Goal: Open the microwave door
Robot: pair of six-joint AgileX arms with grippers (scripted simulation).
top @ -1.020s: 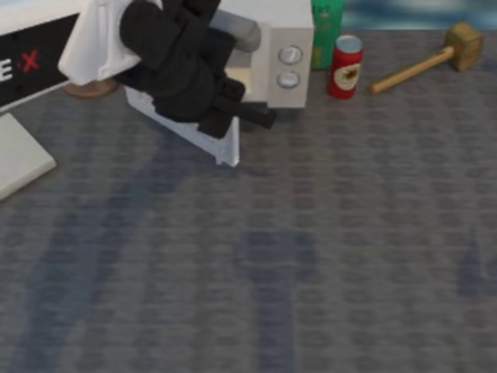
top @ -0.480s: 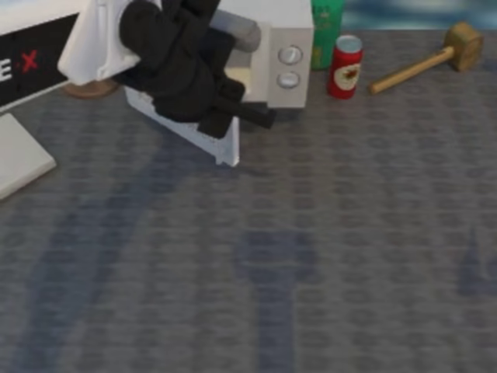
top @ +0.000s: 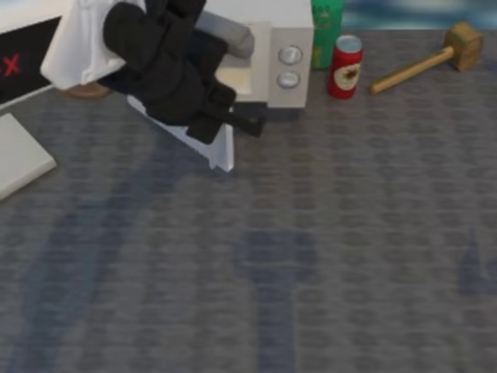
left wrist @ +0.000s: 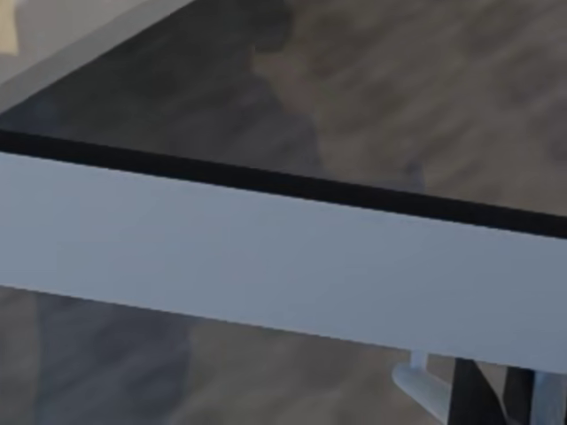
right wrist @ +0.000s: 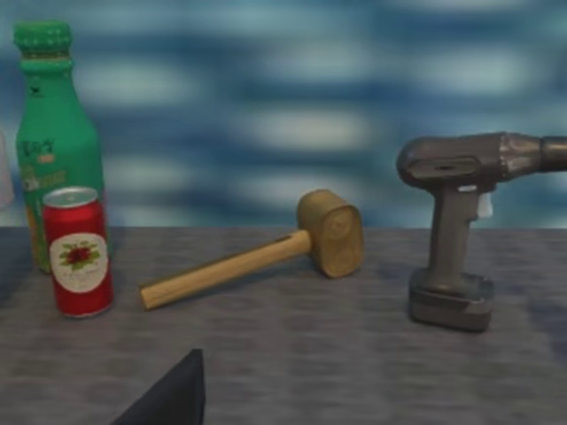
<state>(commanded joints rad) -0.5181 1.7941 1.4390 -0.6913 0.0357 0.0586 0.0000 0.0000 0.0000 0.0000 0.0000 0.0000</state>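
Already well underway: microwave door (top: 203,141) swung out from microwave (top: 273,47) at table's back left, cavity exposed; left gripper (top: 250,123) at door's free edge, finger state unclear; right arm out of top view; remaining: wider swing

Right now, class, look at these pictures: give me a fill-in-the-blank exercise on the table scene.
1. The microwave door stands ____.
2. The arm at the door is the ____ arm.
3. The red can stands between the microwave and the ____.
4. Behind the can stands a ____ bottle.

Missing words: open; left; mallet; green
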